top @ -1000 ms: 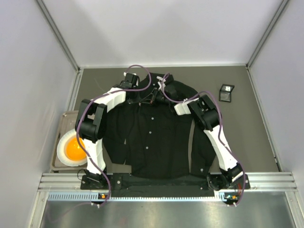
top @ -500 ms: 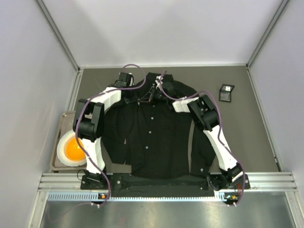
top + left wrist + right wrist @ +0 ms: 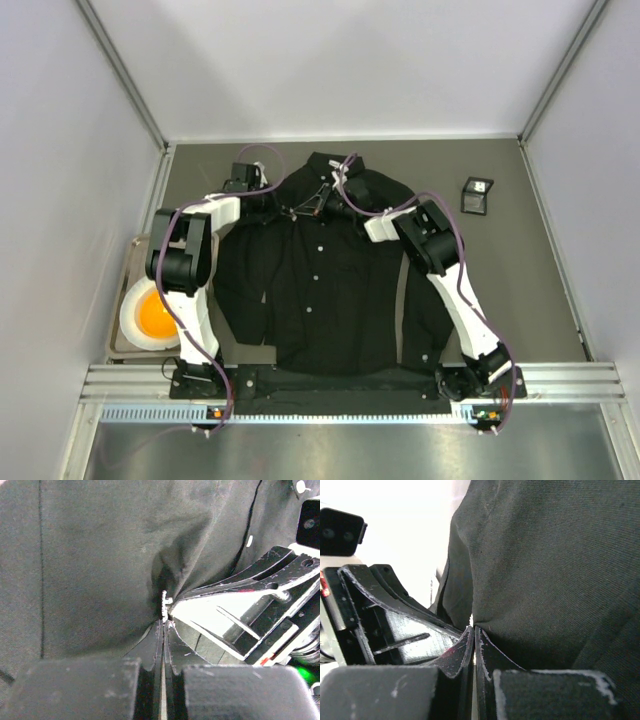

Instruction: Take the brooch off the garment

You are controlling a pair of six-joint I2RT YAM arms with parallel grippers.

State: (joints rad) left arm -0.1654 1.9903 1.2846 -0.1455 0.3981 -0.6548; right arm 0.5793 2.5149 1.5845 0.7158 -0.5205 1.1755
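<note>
The brooch (image 3: 165, 600) shows edge-on as a small white jagged sliver on the garment (image 3: 330, 290), up near the collar, where the cloth is puckered into creases. The left hand (image 3: 164, 622) is closed, its tips meeting right at the brooch's lower edge and apparently pinching it. The right hand (image 3: 473, 630) is closed on a fold of the garment just beside it, from the opposite side.

The step looks like pulling the pin free. That likely needs the right hand to hold the cloth taut and fixed while the left draws straight along the pin, not sideways, or the fabric will simply lift with it.

The shirt lies spread on a dark grey desk (image 3: 500, 270). A black box (image 3: 477, 195) sits well apart at the right, a tray (image 3: 140, 242) with an orange-centred bowl (image 3: 155, 315) at the left. Pale walls (image 3: 350, 60) enclose it.
</note>
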